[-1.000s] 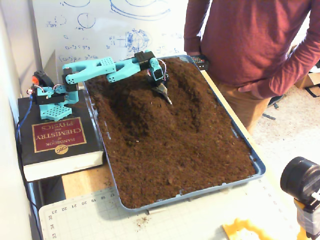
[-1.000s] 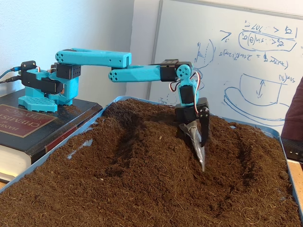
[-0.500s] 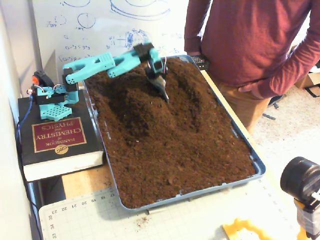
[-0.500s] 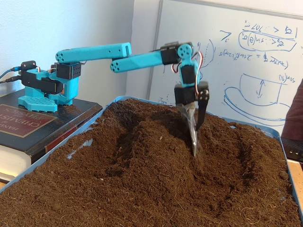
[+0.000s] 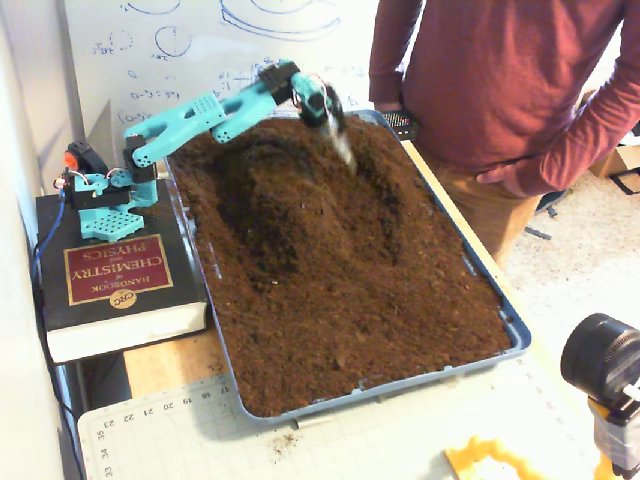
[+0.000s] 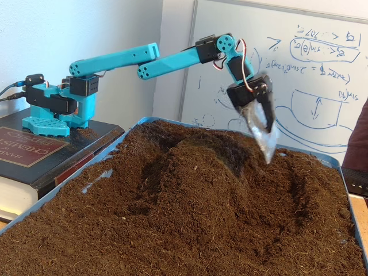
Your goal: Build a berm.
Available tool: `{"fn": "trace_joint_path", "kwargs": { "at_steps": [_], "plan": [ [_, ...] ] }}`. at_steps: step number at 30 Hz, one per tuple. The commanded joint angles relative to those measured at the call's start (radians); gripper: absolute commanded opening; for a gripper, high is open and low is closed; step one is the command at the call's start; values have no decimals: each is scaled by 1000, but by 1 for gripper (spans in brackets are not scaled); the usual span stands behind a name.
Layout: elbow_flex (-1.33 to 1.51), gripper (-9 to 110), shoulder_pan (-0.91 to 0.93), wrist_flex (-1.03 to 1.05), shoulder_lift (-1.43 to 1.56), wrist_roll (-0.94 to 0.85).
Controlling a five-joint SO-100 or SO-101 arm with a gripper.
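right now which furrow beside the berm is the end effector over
The furrow on the berm's person side, right in the higher fixed view. The end effector hangs over it; the other furrow lies toward the book.

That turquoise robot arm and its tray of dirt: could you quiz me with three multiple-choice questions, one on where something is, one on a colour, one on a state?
1. Where does the turquoise plastic robot arm's base stand?
A. In the soil
B. On a thick black book with a red label
C. On the floor

2. What colour is the shallow tray holding the loose dark-brown soil?
A. Blue
B. White
C. Yellow

3. How is the scoop-like gripper placed?
A. Buried deep in the soil
B. Folded back over the base
C. Tip down, at the soil surface near the tray's far end

Answers:
1 B: the base sits on the book beside the tray.
2 A: the tray rim is blue.
3 C: the gripper points down beside the raised soil ridge, the berm; whether it touches is unclear.
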Motion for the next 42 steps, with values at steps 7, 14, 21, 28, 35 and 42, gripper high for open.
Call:
{"fn": "trace_joint_path", "kwargs": {
  "at_steps": [7,14,21,28,35,42],
  "plan": [
    [-17,0,-94,-514,-206,35],
    [-17,0,-89,-499,-305,34],
    [-25,0,-75,-334,-298,34],
    [-15,0,-75,-11,-152,32],
    [-15,0,-61,252,-23,-26],
    [-25,0,-17,299,31,-144]
  ]
}}
